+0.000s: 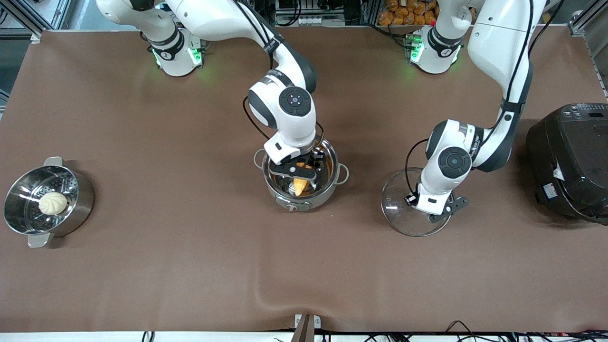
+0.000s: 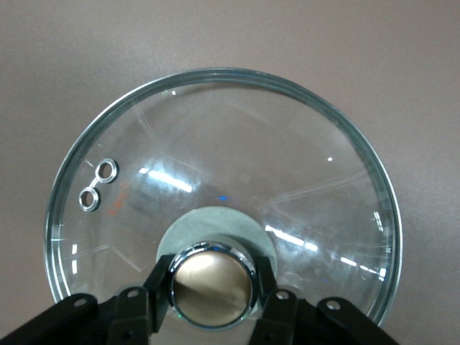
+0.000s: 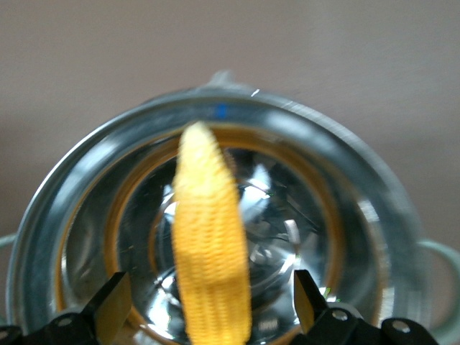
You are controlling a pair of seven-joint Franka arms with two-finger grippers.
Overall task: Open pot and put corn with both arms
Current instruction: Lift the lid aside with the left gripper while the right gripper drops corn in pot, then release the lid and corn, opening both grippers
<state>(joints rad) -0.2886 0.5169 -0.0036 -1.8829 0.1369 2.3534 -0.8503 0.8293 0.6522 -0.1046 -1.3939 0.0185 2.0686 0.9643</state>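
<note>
Right claw [image 1: 299, 172] over the pot [image 1: 301, 176], released; corn [image 3: 210, 237] between its spread fingers, inside the pot. Left claw [image 2: 213, 287] clenched on lid [image 2: 223, 187] knob, lid on table [image 1: 190, 261] beside pot.

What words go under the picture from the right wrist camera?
Open right gripper over the uncovered pot, the corn between its spread fingers.

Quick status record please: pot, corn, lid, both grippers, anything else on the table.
pot: open, mid-table
corn: inside the pot, between the open fingers of the right gripper, not gripped
lid: on the table beside the pot, toward the left arm's end
left gripper: shut on the lid's knob
steamer pot: right arm's end, holding a bun
black cooker: left arm's end
</note>
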